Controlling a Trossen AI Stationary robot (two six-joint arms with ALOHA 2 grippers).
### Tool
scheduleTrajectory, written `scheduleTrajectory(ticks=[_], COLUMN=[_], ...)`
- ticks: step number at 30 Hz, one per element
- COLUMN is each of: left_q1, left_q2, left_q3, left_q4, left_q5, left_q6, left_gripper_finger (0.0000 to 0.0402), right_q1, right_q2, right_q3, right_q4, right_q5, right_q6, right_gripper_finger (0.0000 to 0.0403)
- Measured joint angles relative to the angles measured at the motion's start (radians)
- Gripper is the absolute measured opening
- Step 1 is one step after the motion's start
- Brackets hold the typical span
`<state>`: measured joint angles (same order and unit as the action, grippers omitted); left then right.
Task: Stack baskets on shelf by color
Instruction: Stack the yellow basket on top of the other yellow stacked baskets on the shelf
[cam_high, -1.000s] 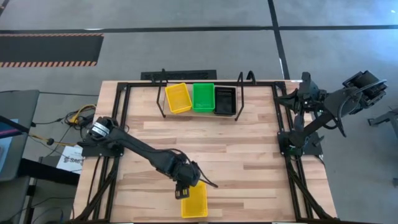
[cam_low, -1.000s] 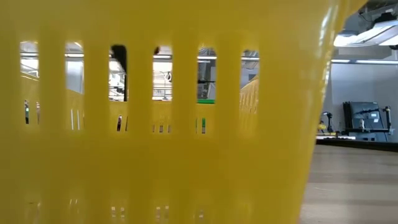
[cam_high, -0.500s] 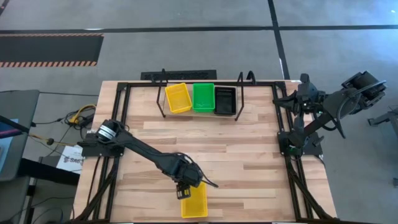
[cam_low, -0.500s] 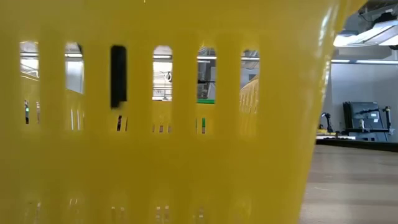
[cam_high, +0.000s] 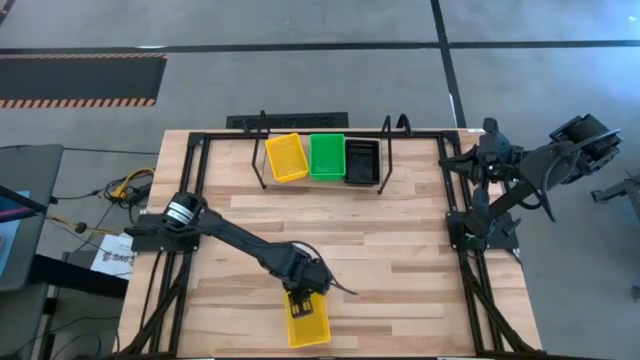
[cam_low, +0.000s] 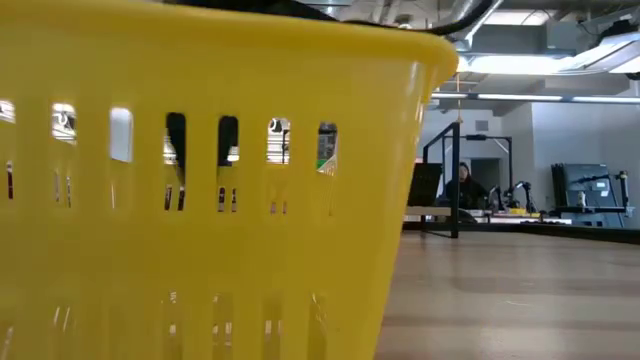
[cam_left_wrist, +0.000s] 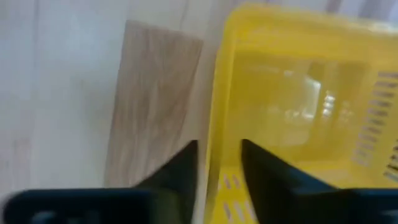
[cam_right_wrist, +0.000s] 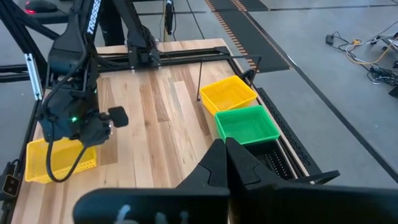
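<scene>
Item status, left to right: the left gripper (cam_high: 306, 305) is set over the far wall of a loose yellow basket (cam_high: 308, 322) at the counter's (cam_high: 400, 250) front edge, jaws straddling that wall in the left wrist view; whether the wall is actually pinched cannot be told. On the shelf (cam_high: 322, 135) at the far edge, 3 baskets are placed side by side: yellow (cam_high: 286, 157), green (cam_high: 326, 155), black (cam_high: 361, 160). Judged remaining: the loose basket is to be stacked on its yellow match. The right gripper (cam_high: 487, 137) is parked at the right edge, jaws pressed together. Surface: pale wood planks, black-framed. Room: grey floor, striped mat, distant workstations.
</scene>
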<state>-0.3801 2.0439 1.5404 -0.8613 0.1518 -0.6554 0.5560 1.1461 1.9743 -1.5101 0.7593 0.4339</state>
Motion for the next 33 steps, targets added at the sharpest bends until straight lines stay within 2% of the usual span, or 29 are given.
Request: scheduleTrajectory(ticks=[2,4,7,12,13,15,19,22,25,33], left_q1=[0.016,0.036,0.07,0.126,0.143,0.186,0.299,0.404,0.532,0.853], left_q2=[-0.001,-0.001,-0.001,-0.002,-0.004,-0.035,-0.08,-0.128,-0.178,-0.199], left_q3=[0.017,0.053,0.163,0.481,0.543,0.626,0.799,0.805,0.792,0.772], left_q4=[0.003,-0.069,-0.244,-0.693,-0.73,-0.686,-0.707,-0.689,-0.715,-0.711], left_q5=[-0.001,-0.002,-0.015,-0.203,-0.253,-0.319,-0.448,-0.472,-0.488,-0.415], left_q6=[0.013,0.025,0.073,0.14,0.141,0.176,0.238,0.36,0.409,0.633], left_gripper_finger=[0.005,0.0015,0.0005,0.0002,0.0002,0.0001,0.0001,0.0001,0.0,0.0], right_q1=[0.0,0.0,0.0,0.0,0.0,0.0,-0.002,-0.002,-0.002,-0.002], right_q2=[0.0,0.0,0.0,0.0,0.0,0.0,0.0,0.0,0.0,0.0], right_q3=[0.0,0.0,0.0,0.0,0.0,0.0,0.0,0.0,0.0,0.0], right_q4=[0.0,0.0,0.0,0.0,0.0,0.0,0.002,0.004,0.007,0.008], right_q5=[0.0,0.0,0.0,0.0,0.0,0.0,0.001,0.001,0.005,0.07], right_q6=[0.0,0.0,0.0,-0.022,-0.024,-0.044,-0.059,-0.059,-0.047,-0.042], right_gripper_finger=[0.0001,0.0001,0.0001,0.0001,0.0001,0.0001,0.0001,0.0001,0.0001,0.0001])
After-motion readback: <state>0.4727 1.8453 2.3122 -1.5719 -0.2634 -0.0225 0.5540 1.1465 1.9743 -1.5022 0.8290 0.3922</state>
